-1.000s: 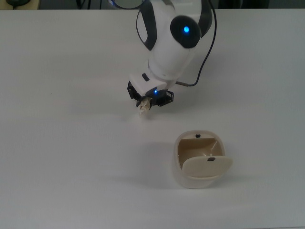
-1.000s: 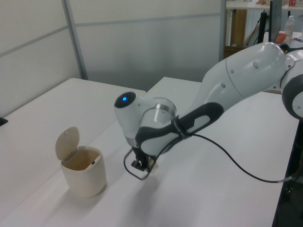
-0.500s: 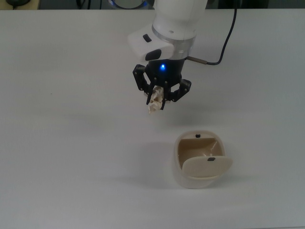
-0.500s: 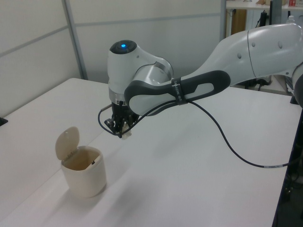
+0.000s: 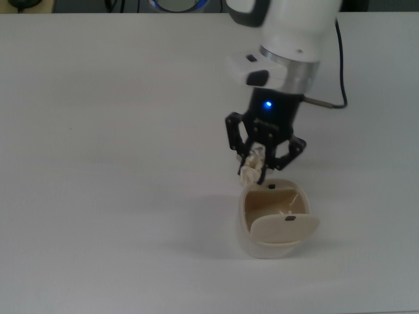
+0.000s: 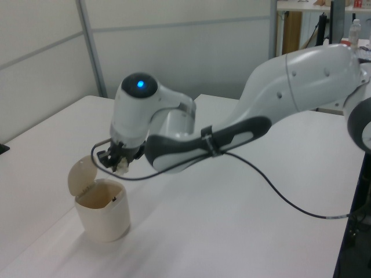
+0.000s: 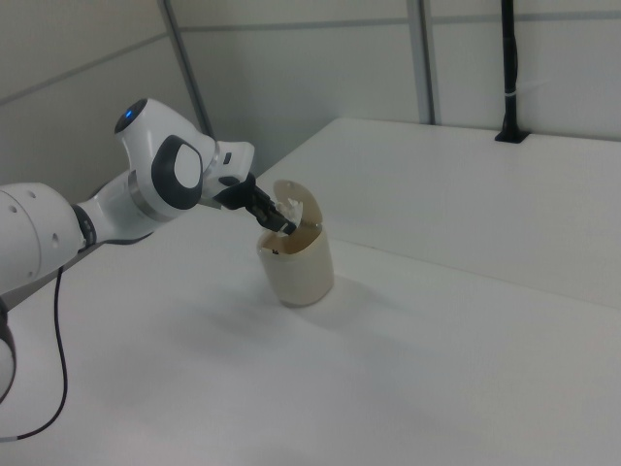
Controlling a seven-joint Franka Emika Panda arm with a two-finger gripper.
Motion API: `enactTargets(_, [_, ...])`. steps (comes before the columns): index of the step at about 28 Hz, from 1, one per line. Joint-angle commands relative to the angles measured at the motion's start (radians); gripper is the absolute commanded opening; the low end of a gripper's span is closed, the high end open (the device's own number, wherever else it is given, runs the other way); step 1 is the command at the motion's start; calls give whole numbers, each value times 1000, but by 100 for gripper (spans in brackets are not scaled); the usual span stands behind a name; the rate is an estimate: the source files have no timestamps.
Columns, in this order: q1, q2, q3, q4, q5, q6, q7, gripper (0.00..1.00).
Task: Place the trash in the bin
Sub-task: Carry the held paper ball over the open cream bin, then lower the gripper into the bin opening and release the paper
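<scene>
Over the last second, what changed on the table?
The gripper, shut on the trash throughout, lifted it off the table and carried it toward the top view's lower right, to the bin's open rim. The bin stayed put, flap lid open.

Arm cut by top view's edge

Top view looks straight down on the white table, close in; bin sits lower right of frame. Left view stands off one table corner, slightly raised, bin lower left. Right view looks from the opposite side, farther back, bin at centre. All three share bin and arm.
</scene>
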Motion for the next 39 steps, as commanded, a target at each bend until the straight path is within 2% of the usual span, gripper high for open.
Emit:
enactTargets(1, [15, 123, -9, 130, -61, 10, 96, 2])
enactTargets(2, [15, 131, -9, 137, -61, 10, 96, 7])
enactTargets(3, [16, 139, -9, 143, -61, 10, 99, 20])
enactTargets(4, [16, 144, -9, 147, -61, 8, 105, 50])
enactTargets(5, [16, 147, -9, 150, -63, 7, 116, 90])
enactTargets(6, [21, 147, -9, 150, -64, 4, 125, 100])
enactTargets(9, [49, 147, -17, 149, -69, -9, 130, 100])
enactTargets(19, [50, 144, -17, 147, -77, -22, 127, 100])
enactTargets(24, [47, 112, -12, 140, -55, -26, 90, 100])
enactTargets(26, [41, 62, -9, 94, -11, -62, 6, 100])
enactTargets(28, [33, 33, -9, 72, 61, -91, -81, 100])
enactTargets(30, [16, 4, -9, 66, 151, -130, -201, 100])
enactTargets(31, [-2, -10, -11, 68, 245, -203, -332, 100])
enactTargets(34, [-31, -33, -22, 77, 366, -335, -526, 100])
enactTargets(36, [-62, -80, -26, 68, 419, -441, -683, 100])
enactTargets(39, [-103, -120, -25, 68, 434, -556, -802, 100])
